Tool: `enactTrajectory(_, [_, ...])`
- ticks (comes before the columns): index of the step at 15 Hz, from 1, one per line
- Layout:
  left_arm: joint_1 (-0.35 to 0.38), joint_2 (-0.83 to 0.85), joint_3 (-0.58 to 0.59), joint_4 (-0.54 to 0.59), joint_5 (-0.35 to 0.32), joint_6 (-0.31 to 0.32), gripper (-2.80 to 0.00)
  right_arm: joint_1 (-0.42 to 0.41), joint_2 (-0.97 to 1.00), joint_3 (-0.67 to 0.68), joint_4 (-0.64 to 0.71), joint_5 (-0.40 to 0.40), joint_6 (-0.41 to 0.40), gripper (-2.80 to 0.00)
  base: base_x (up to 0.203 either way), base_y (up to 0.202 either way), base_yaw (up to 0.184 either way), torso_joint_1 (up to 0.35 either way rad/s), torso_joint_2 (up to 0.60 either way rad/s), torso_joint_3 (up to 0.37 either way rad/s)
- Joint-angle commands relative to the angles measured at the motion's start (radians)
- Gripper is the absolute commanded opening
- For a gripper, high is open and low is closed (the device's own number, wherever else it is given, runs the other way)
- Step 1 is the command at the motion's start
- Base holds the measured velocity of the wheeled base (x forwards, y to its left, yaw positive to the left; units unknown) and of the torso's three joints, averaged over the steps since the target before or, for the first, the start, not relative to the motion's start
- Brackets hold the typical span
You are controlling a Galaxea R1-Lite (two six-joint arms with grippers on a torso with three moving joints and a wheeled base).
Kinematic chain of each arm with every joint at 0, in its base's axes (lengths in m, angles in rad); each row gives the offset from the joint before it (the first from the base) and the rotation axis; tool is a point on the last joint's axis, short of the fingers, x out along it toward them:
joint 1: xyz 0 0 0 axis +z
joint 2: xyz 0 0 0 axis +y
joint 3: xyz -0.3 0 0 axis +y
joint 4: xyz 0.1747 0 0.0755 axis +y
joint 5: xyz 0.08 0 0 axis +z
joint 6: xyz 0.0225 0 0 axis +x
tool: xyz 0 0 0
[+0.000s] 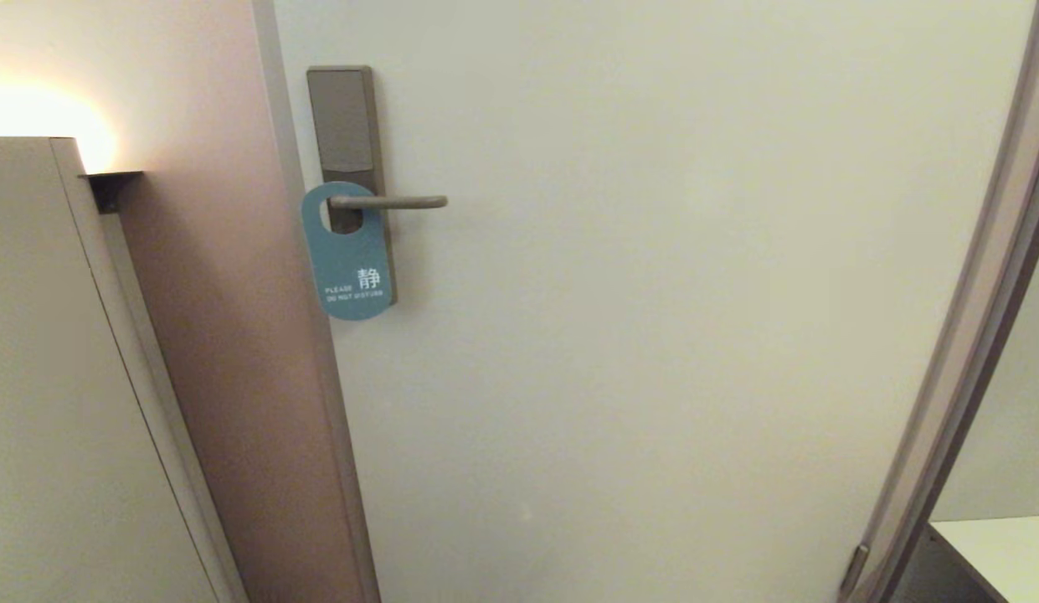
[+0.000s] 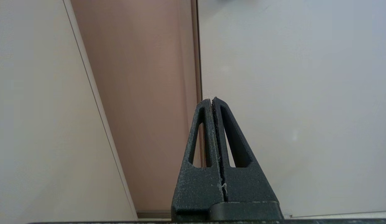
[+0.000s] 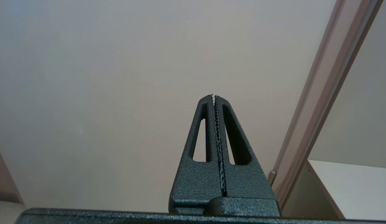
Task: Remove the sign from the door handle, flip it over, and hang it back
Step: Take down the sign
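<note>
Facing pale door [image 1: 653, 335], pinkish-brown wall [image 1: 234, 335]

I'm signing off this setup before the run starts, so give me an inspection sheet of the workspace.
Surface: plain pale door, shut in its frame.
Job's things: blue rounded-oblong sign with white lettering hangs by its hole on the slim brushed-metal door handle, blue face outward.
Clutter: nothing seen.
Grippers: left end effector and right end effector shut, empty, facing the door.
Cables: nothing seen.
Surroundings: pinkish wall, lit wall lamp.
</note>
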Motion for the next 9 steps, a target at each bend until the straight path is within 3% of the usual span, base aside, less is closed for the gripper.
enactTrajectory(1, [0.000,0.000,0.000,0.000,-0.002,0.003,-2.80,0.000,0.001,0.000,0.000,0.000,-0.001,-2.80,0.000,0.000,0.000,0.000,0.00,0.000])
enactTrajectory(9, [0.000,0.000,-0.025,-0.011,-0.007,0.005,-2.80,0.001,0.001,0.000,0.000,0.001,-0.001,-2.80,0.000,0.000,0.000,0.000,0.00,0.000])
